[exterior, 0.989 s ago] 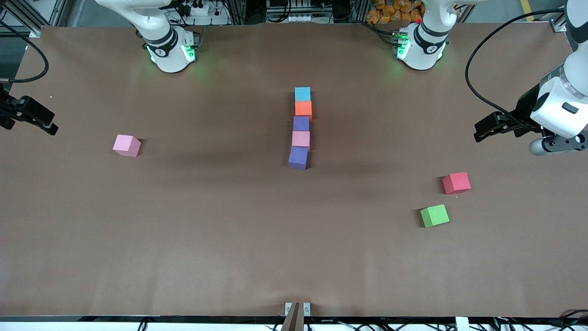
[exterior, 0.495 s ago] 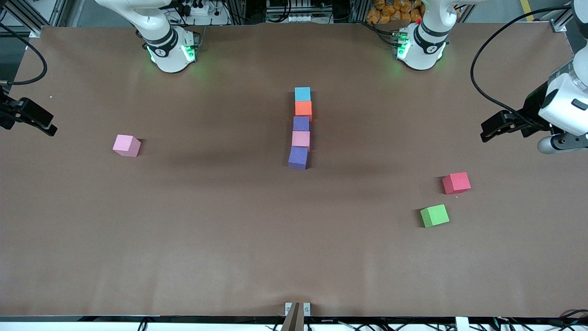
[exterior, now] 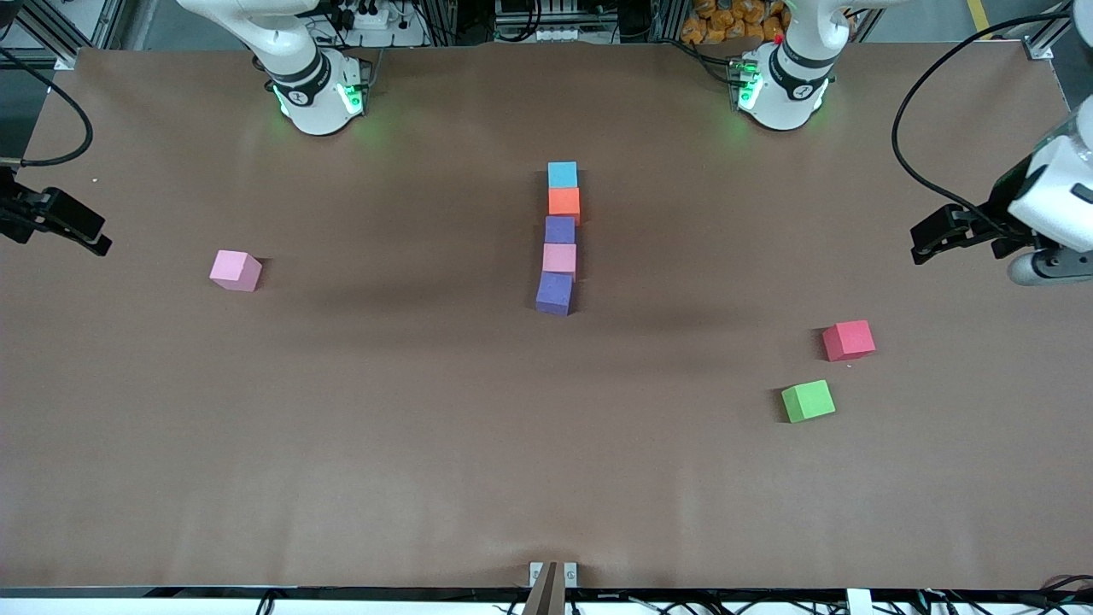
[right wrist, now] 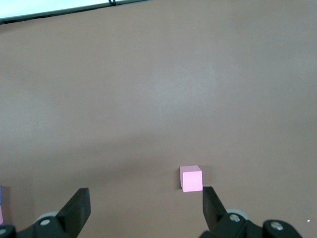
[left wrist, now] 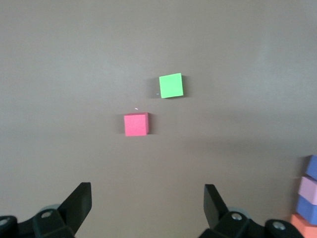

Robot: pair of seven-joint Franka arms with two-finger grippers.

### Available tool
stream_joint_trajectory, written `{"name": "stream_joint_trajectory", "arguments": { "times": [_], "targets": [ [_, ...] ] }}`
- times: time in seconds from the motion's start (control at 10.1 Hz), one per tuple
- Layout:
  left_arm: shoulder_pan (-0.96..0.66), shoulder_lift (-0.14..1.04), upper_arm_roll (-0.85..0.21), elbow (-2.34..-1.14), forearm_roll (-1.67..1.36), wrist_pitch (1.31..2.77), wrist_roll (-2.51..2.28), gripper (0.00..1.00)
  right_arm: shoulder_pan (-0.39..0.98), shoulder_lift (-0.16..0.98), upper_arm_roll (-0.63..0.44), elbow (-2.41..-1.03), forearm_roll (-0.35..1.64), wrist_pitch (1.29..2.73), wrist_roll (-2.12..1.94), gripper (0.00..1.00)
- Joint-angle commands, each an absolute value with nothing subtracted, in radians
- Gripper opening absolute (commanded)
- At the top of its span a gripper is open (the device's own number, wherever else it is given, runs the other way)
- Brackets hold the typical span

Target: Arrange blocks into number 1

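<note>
Five blocks form a straight column mid-table. From the robots' side toward the front camera they run light blue (exterior: 562, 174), orange (exterior: 564, 203), purple (exterior: 559, 229), pale pink (exterior: 559, 257) and purple (exterior: 554, 293); the last one sits slightly askew. Part of this column (left wrist: 309, 191) shows at the edge of the left wrist view. My left gripper (exterior: 922, 241) (left wrist: 147, 198) hangs open and empty over the left arm's end of the table. My right gripper (exterior: 92, 239) (right wrist: 146, 203) hangs open and empty over the right arm's end.
A pink cube (exterior: 235, 270) (right wrist: 191, 178) lies alone toward the right arm's end. A red cube (exterior: 848, 340) (left wrist: 135, 124) and a green cube (exterior: 808, 401) (left wrist: 171, 85) lie toward the left arm's end, the green one nearer the front camera.
My left gripper has drawn away toward the left arm's end of the table. The right gripper has barely shifted. No cube has moved.
</note>
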State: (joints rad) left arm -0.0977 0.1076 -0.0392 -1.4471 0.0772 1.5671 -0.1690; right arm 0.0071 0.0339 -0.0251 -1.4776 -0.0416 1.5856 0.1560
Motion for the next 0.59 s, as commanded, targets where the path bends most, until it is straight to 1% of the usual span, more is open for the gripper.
{"name": "stream_joint_trajectory", "arguments": {
  "times": [0.0, 0.2, 0.49],
  "targets": [
    [-0.166, 0.100, 0.026, -1.440, 0.100, 1.548, -0.147, 1.00, -0.006, 0.034, -0.023, -1.471, -0.043, 1.578, 0.173, 1.00],
    [-0.164, 0.098, 0.018, -1.439, 0.094, 1.546, -0.149, 1.00, -0.005, 0.034, -0.023, -1.471, -0.043, 1.580, 0.175, 1.00],
    [-0.156, 0.097, 0.025, -1.439, 0.003, 1.546, -0.134, 1.00, -0.005, 0.034, -0.023, -1.471, -0.043, 1.578, 0.173, 1.00]
  ]
}}
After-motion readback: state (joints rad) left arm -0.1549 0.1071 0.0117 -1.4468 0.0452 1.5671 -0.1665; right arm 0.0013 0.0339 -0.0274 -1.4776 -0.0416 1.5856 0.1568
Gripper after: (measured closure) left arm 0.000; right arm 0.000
